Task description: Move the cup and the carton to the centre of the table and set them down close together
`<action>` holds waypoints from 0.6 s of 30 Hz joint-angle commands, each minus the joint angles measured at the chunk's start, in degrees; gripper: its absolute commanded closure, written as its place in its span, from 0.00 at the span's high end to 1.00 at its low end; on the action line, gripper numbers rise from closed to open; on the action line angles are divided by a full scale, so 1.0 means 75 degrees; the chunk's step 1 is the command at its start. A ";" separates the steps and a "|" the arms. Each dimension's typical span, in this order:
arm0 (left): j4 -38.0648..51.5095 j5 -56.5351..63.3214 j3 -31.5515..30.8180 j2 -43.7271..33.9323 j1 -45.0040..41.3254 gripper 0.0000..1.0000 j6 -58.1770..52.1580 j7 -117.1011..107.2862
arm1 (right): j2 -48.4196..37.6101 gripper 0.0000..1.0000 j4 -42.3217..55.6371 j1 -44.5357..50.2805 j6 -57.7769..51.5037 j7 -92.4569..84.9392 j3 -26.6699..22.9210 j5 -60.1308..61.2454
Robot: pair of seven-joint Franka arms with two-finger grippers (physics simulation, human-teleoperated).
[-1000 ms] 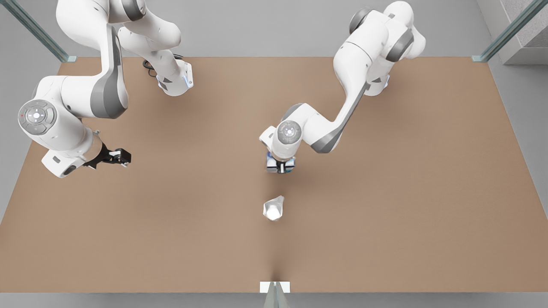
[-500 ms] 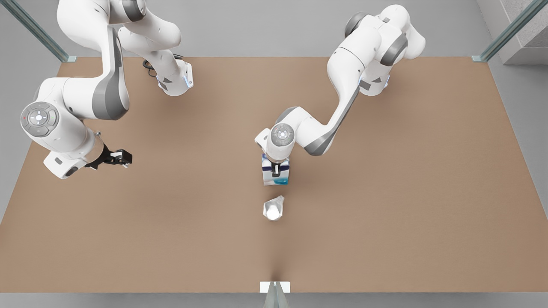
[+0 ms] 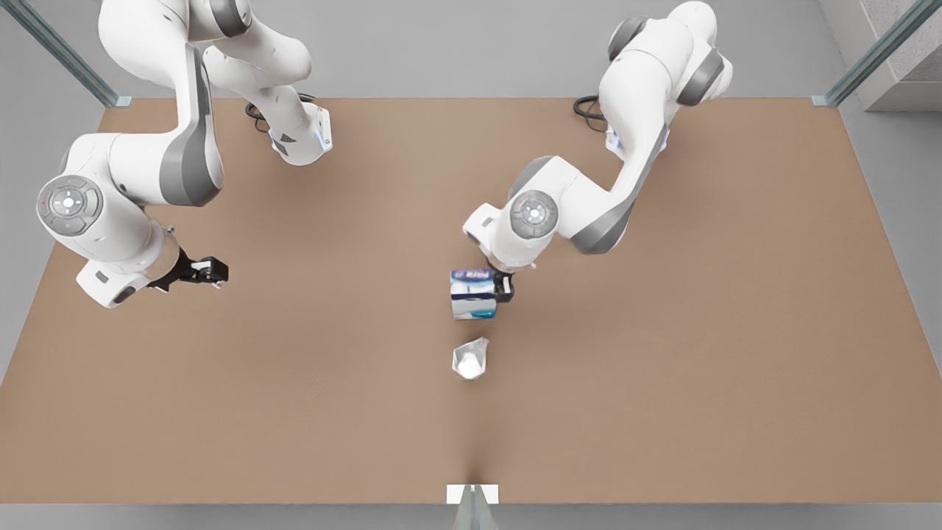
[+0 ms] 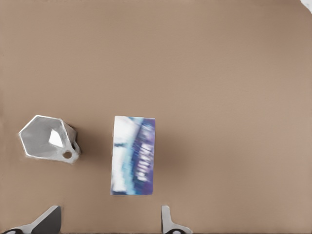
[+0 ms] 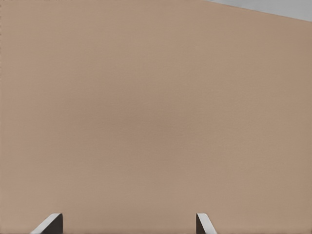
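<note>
The white carton (image 3: 473, 294) with its dark blue band stands on the brown table (image 3: 662, 368) near the middle. It shows from above in the left wrist view (image 4: 134, 155). The silvery faceted cup (image 3: 469, 359) (image 4: 48, 137) stands upright just in front of it, a short gap away. My left gripper (image 3: 505, 287) (image 4: 108, 226) hovers beside the carton on the front view's right, open and holding nothing. My right gripper (image 3: 210, 271) (image 5: 127, 225) waits open over bare table at the front view's left.
A small white bracket (image 3: 472, 494) sits at the table's near edge, in line with the cup. Glass posts (image 3: 868, 55) stand at the far corners. Black cables (image 3: 589, 109) lie by the arm bases at the back.
The left gripper lowered the carton onto the table, let go of it, and drew away toward the front view's right. The cup and the right arm stayed put.
</note>
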 commanded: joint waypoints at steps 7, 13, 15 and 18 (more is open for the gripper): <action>-0.0156 0.0081 0.1229 -0.0786 0.2290 1.00 -0.1247 -0.5298 | -0.0001 1.00 0.0000 -0.0007 0.0000 -0.0012 0.0000 0.0000; -0.0976 0.1650 0.0645 -0.1746 0.4528 1.00 -0.1927 -0.7149 | -0.0012 1.00 0.0000 -0.0007 0.0000 0.0000 0.0000 0.0000; -0.1141 0.2238 -0.0587 -0.1829 0.5420 1.00 -0.1997 -0.8111 | -0.0024 1.00 0.0000 -0.0007 -0.0012 0.0000 0.0011 0.0012; -0.1059 0.2249 -0.0212 -0.1840 0.4975 1.00 -0.2021 -0.8087 | -0.0012 1.00 0.0000 -0.0007 0.0000 0.0000 0.0000 0.0000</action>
